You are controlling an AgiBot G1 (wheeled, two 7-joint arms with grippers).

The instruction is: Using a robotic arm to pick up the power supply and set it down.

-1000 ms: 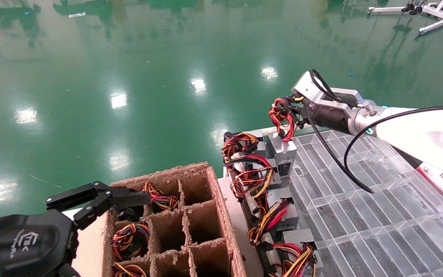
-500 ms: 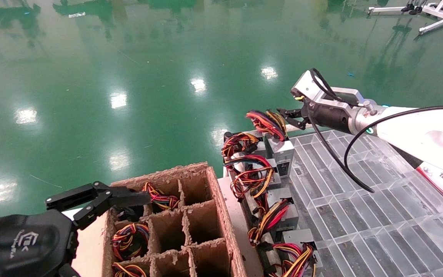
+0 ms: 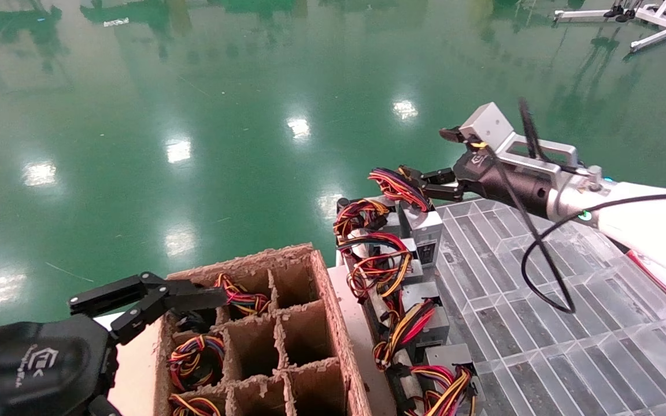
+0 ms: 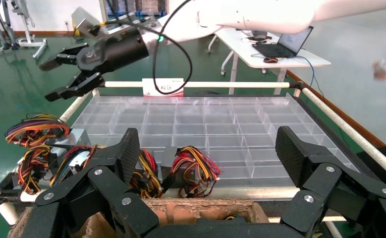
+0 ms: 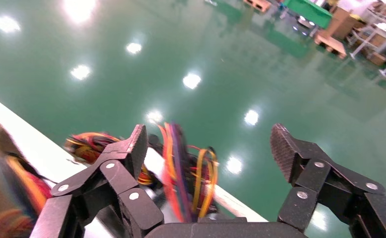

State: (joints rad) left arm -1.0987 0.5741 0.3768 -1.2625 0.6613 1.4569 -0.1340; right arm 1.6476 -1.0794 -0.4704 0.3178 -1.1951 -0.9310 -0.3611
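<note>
The robotic arm, with a white forearm (image 3: 645,222) and looping black cable, reaches over the tray's far left corner. Its right gripper (image 3: 425,153) is open and holds nothing. Just below it a silver-grey power supply (image 3: 427,230) stands in the tray, its wire bundle (image 3: 399,186) sticking up by the lower finger. In the right wrist view the wires (image 5: 181,168) lie between the spread fingers of the right gripper (image 5: 208,136). The left wrist view shows the right gripper (image 4: 49,80) hanging open above the bundle (image 4: 32,134). My left gripper (image 3: 148,297) stays open over the cardboard box.
More power supplies (image 3: 432,323) line the left edge of the clear compartment tray (image 3: 541,323). A divided cardboard box (image 3: 310,300) at the near left holds wire bundles (image 3: 197,358). Green floor lies beyond. A white rail (image 4: 220,84) borders the tray's far side.
The right gripper let go of the wire bundle, opened, and rose a little. The power supply now stands in the tray. The left arm has not moved.
</note>
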